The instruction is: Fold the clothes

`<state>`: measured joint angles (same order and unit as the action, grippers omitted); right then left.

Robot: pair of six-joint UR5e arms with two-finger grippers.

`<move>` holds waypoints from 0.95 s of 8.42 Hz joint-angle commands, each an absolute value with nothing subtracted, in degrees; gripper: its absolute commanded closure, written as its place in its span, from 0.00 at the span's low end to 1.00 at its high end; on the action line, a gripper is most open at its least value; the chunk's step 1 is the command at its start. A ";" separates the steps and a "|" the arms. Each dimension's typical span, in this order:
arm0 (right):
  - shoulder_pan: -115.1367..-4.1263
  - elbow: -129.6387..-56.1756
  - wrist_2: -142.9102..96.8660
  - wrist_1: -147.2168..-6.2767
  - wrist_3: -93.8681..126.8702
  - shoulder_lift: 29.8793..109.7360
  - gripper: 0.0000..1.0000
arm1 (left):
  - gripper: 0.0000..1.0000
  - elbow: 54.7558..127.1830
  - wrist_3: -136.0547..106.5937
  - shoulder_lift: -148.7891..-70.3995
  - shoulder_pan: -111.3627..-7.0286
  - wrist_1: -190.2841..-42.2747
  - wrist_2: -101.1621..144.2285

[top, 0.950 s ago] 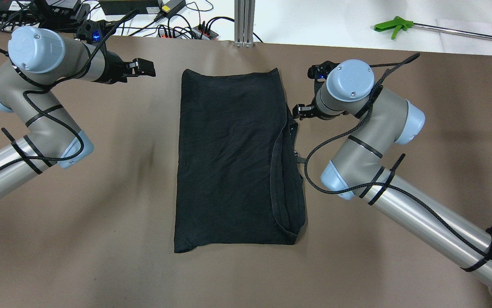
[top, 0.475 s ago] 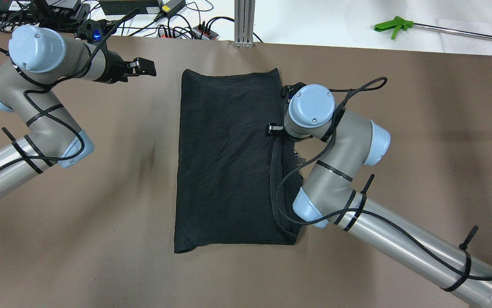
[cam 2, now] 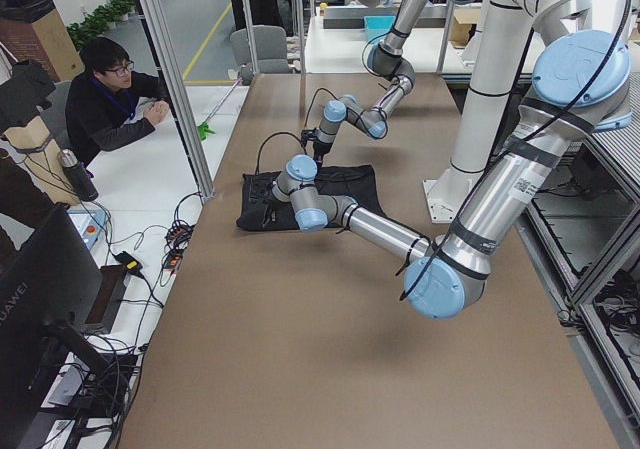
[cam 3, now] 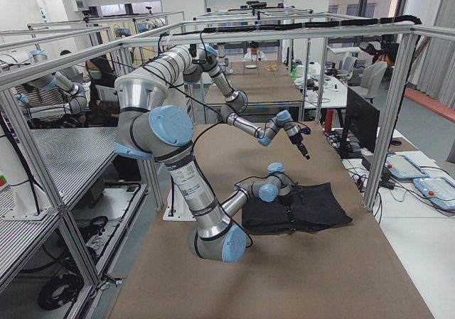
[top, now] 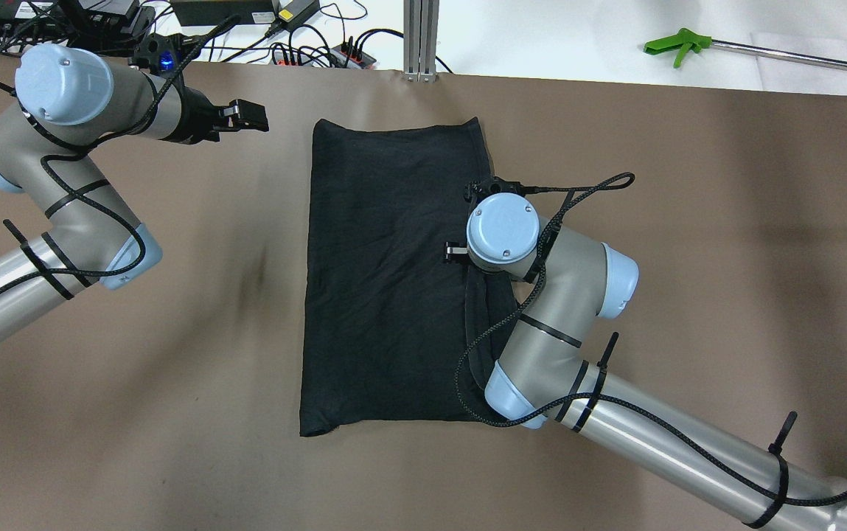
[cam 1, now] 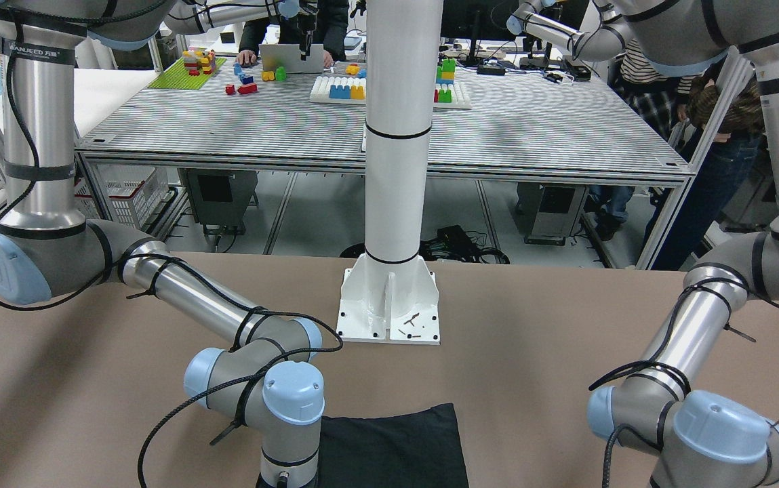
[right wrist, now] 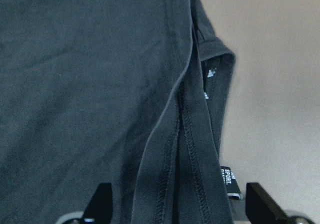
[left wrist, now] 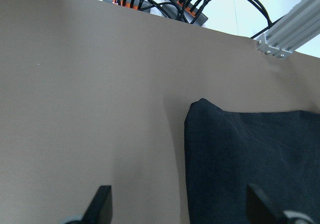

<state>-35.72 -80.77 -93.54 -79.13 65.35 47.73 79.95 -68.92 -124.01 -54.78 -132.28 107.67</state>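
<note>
The black garment (top: 386, 280) lies folded in a rough rectangle in the middle of the brown table. It also shows in the front view (cam 1: 396, 447). Its right side has a doubled hem. My right gripper (top: 458, 253) is mostly hidden under its wrist, above that right edge. In the right wrist view the right gripper (right wrist: 180, 209) is open, jaws wide apart over the hem (right wrist: 187, 134) and a small white-lettered label (right wrist: 229, 180). My left gripper (top: 246, 116) hovers left of the garment's far left corner. In the left wrist view it (left wrist: 180, 209) is open and empty.
A green-handled grabber tool (top: 677, 44) lies on the white surface beyond the table at back right. Power strips and cables (top: 305, 51) and an aluminium post (top: 421, 37) sit at the back edge. The robot's white pedestal (cam 1: 389, 305) stands on the near side of the garment.
My right arm has swung left and nearer, from beside the garment's right edge to above it. The left arm and the garment have not moved.
</note>
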 commanded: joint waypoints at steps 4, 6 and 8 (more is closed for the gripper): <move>-37.07 -78.30 -94.38 -79.28 59.53 47.55 0.06 | 0.06 79.45 -68.99 -124.19 -54.41 -132.19 106.52; -39.81 -79.53 -98.69 -79.02 56.79 50.51 0.06 | 0.06 79.28 -68.99 -124.54 -54.49 -132.19 106.52; -39.81 -84.43 -98.79 -78.57 55.46 55.26 0.06 | 0.06 79.19 -69.08 -124.98 -54.41 -132.19 106.09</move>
<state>-39.42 -80.30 -98.20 -78.76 56.74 51.39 79.27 -69.03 -124.68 -54.48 -132.19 106.44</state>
